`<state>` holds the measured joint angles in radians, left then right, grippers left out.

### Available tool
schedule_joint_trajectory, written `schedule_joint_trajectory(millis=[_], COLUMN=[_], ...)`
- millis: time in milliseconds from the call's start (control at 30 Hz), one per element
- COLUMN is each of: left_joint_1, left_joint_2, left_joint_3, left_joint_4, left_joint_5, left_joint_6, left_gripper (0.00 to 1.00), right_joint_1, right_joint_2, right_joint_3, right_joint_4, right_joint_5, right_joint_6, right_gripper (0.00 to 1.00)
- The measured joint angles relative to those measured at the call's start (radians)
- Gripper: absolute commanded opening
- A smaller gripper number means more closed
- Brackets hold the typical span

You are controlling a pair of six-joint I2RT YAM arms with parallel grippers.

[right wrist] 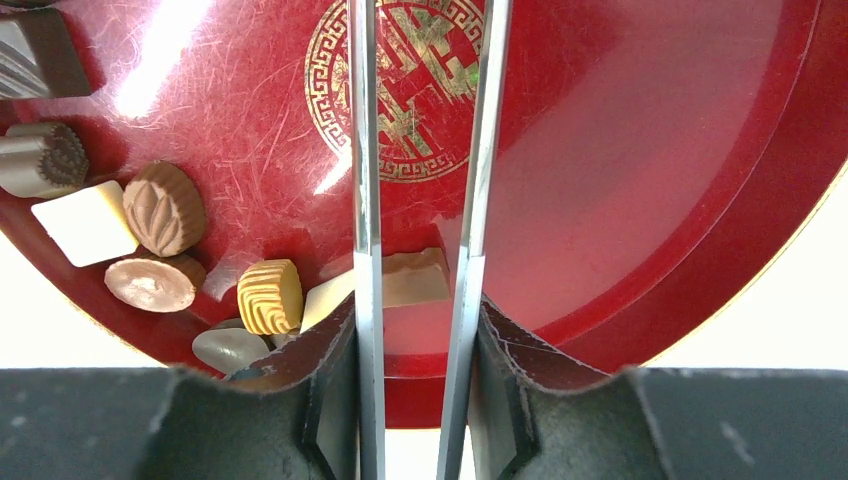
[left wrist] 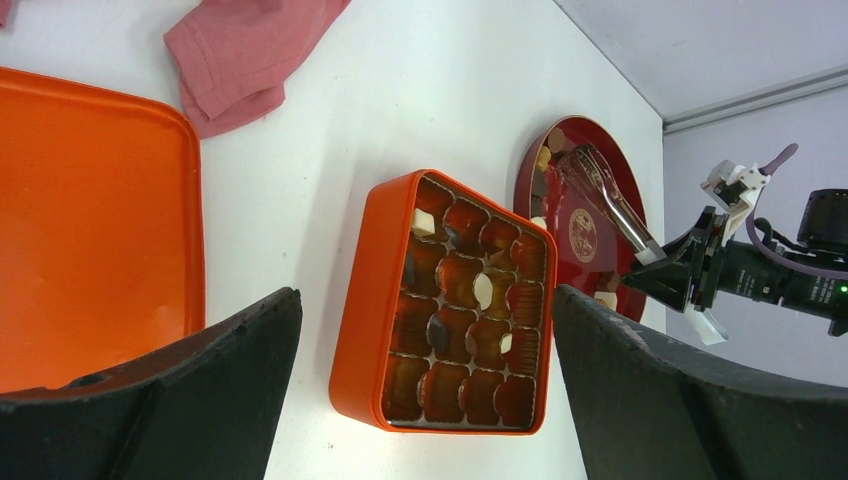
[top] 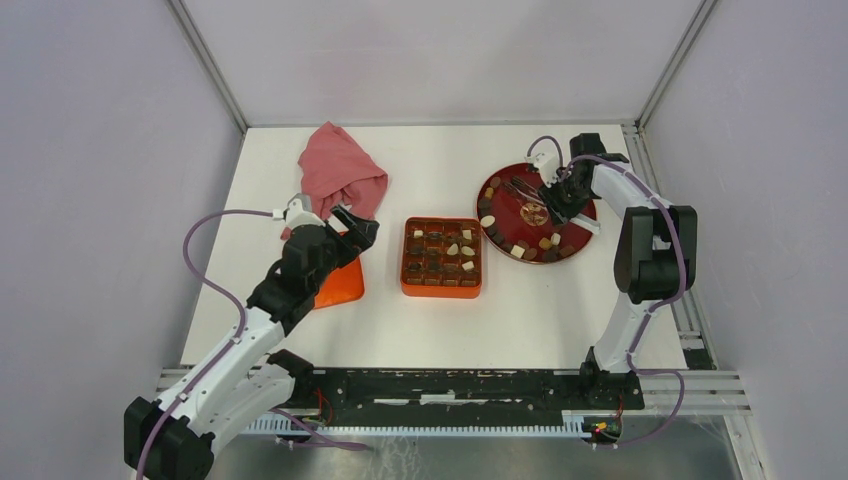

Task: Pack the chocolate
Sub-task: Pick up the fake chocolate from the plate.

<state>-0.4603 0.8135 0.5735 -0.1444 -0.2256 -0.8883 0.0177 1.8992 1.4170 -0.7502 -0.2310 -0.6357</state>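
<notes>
Chocolate bunched along the plate edge, many already in the box. Right fingers clenched on tongs, a tan piece peeking between the two blades. Left fingers spread wide, gripping nothing, over by the lid. Guessing tiny, light, hard and a bit slick, so prone to popping out or getting dented. Best to pinch gently across flat sides, low down. Rounded ones probably fiddlier.
</notes>
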Motion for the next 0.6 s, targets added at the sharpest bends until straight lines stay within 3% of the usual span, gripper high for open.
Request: schedule_joint_trajectory(millis=[333, 600], left_joint_1=[0.0, 0.0], left_joint_2=[0.009, 0.01], left_joint_3=[0.003, 0.003], left_joint_4=[0.005, 0.012], left_joint_5=[0.002, 0.019], left_joint_6=[0.0, 0.0], left_gripper=[0.99, 0.99], right_joint_1=[0.0, 0.0], right_joint_2=[0.0, -0.046], right_joint_3=[0.004, -0.013], right_joint_4=[-0.009, -0.015], right_joint_5=[-0.012, -0.032], right_joint_6=[-0.009, -0.017], right_gripper=[0.0, 0.0])
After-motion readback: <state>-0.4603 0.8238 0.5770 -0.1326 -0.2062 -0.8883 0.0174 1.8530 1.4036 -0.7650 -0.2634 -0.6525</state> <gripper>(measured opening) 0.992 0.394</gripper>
